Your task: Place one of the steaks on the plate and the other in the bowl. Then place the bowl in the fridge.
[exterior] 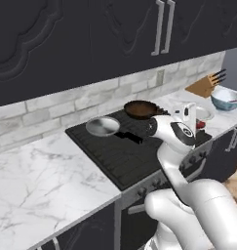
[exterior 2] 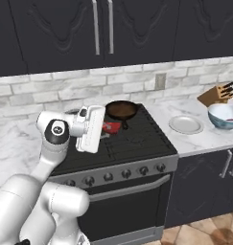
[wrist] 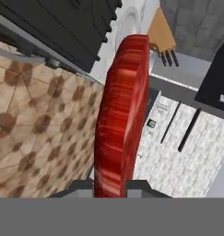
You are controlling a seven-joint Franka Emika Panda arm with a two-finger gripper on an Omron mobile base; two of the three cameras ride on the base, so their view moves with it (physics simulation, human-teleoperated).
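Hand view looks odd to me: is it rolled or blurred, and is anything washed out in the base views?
Hand view: rolled, floor at left and wall tiles at right, sharp; the steak stands edge-on in the shut end effector. Left base view: even light, soft shadow beside the pan. Right base view: no glare, plate and bowl crisp.

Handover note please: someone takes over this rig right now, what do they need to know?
Pincer: shut on a steak, held edge-on above the stove.
Plate: bare, on the counter right of the stove.
Bowl: further right, beside the knife block; something thin and red shows inside, the other steak.
Done: one steak in the bowl, the second picked up.
Left: set it down on the plate, then bowl into the fridge.
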